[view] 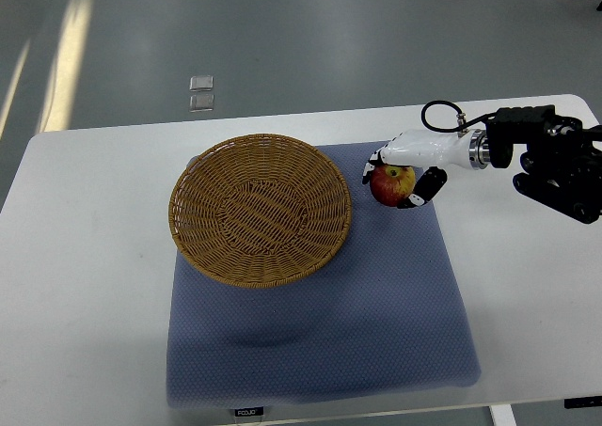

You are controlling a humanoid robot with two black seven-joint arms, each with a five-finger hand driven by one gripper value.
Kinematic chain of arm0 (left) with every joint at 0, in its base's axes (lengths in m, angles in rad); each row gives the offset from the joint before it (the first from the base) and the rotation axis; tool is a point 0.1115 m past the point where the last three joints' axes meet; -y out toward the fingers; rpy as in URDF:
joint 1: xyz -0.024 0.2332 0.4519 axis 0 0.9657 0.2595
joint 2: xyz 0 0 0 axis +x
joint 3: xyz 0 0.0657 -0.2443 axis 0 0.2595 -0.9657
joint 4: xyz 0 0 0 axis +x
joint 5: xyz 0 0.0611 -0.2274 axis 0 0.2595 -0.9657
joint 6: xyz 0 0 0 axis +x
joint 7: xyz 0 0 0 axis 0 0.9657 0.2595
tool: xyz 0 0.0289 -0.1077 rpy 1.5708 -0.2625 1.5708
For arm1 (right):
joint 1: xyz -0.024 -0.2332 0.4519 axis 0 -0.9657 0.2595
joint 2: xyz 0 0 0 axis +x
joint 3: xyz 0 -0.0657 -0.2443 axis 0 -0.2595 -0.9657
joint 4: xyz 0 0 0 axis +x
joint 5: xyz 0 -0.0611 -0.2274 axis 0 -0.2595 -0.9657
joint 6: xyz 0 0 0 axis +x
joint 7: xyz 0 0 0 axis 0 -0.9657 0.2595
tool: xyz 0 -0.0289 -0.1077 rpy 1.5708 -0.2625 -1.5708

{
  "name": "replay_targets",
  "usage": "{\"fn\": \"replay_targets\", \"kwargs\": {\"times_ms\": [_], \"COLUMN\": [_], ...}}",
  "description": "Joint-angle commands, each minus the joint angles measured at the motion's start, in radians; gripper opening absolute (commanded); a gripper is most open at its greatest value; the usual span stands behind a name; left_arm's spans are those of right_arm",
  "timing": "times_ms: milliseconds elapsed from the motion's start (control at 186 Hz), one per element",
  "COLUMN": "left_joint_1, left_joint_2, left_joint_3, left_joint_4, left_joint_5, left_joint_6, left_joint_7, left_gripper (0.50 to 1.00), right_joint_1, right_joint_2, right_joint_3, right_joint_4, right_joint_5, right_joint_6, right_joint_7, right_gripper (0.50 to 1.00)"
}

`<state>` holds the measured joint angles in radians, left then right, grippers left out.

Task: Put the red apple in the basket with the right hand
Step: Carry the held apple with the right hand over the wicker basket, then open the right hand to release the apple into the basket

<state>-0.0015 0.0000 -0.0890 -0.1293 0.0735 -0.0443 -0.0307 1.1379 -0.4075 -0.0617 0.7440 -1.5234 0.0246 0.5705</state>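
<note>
Right hand (406, 167) is curled over the apple (391, 183), fingers wrapped around its top and right side, so it has hold. Can't tell if the apple is lifted or sitting on the mat (376, 332); either way it's at the mat's far right part, just right of the basket (259, 210) rim. Left arm isn't visible. Apple looks rigid, smooth-skinned and moderately light: slippery under hard fingers and bruisable, so firm, not crushing. Best hold is around the widest girth, fingers opposing, not on the tapered top. Basket is open and shallow, easy drop target.
</note>
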Motion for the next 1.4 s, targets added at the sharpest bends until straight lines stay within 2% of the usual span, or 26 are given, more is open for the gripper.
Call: {"fn": "replay_targets", "kwargs": {"times_ms": [0,538,785,839,898,919,1011,1016,1102,1392], "left_joint_1": [0.0,0.0,0.0,0.0,0.0,0.0,0.0,0.0,0.0,0.0], "left_joint_2": [0.0,0.0,0.0,0.0,0.0,0.0,0.0,0.0,0.0,0.0], "left_joint_3": [0.0,0.0,0.0,0.0,0.0,0.0,0.0,0.0,0.0,0.0], "left_joint_4": [0.0,0.0,0.0,-0.001,-0.001,0.0,0.0,0.0,0.0,0.0], "left_joint_5": [-0.001,0.0,0.0,0.0,0.0,0.0,0.0,0.0,0.0,0.0], "left_joint_6": [0.0,0.0,0.0,0.0,0.0,0.0,0.0,0.0,0.0,0.0], "left_joint_7": [0.0,0.0,0.0,0.0,0.0,0.0,0.0,0.0,0.0,0.0], "left_gripper": [1.0,1.0,1.0,1.0,1.0,1.0,1.0,1.0,1.0,1.0], "right_joint_1": [0.022,0.118,0.128,0.128,0.128,0.129,0.128,0.126,0.12,0.069], "right_joint_2": [-0.002,0.013,0.102,0.153,0.153,0.188,0.203,0.229,0.265,0.32], "right_joint_3": [0.002,0.011,0.014,0.016,0.016,0.022,0.026,0.029,0.029,0.029], "right_joint_4": [0.0,0.011,0.02,0.023,0.023,0.023,0.023,0.023,0.021,0.006], "right_joint_5": [0.002,0.011,0.012,0.016,0.016,0.016,0.016,0.016,0.016,0.016], "right_joint_6": [0.001,0.006,-0.006,-0.009,-0.009,-0.018,-0.025,-0.029,-0.032,-0.052], "right_joint_7": [0.0,0.0,-0.001,-0.001,-0.001,-0.001,-0.001,-0.001,-0.001,-0.021], "right_gripper": [0.662,0.662,0.662,0.664,0.664,0.664,0.666,0.666,0.666,0.674]}}
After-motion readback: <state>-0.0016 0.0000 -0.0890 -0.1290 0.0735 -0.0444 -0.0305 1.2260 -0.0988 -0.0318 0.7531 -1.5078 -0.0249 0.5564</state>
